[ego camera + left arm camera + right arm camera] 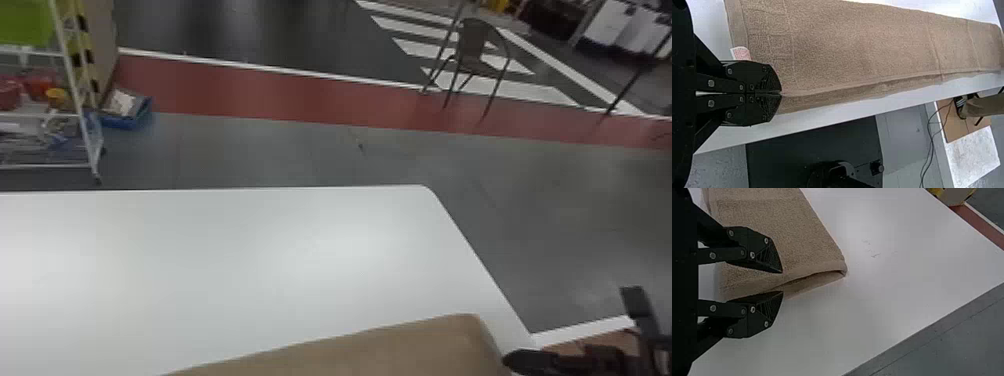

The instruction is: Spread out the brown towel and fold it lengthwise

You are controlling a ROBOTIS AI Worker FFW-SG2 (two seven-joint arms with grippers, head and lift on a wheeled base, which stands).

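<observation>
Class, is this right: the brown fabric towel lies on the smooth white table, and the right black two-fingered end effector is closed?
Not closed: the right wrist view shows the right black end effector open. The brown fabric towel does lie on the white table.

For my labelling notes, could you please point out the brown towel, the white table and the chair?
Brown towel [848, 47]: left wrist view, middle of the cloth.
White table [250, 265]: head view, bare top.
Chair [472, 41]: head view, backrest.

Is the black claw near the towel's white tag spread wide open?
No, in the left wrist view the left gripper has its fingertips together beside the brown towel's white tag.
</observation>
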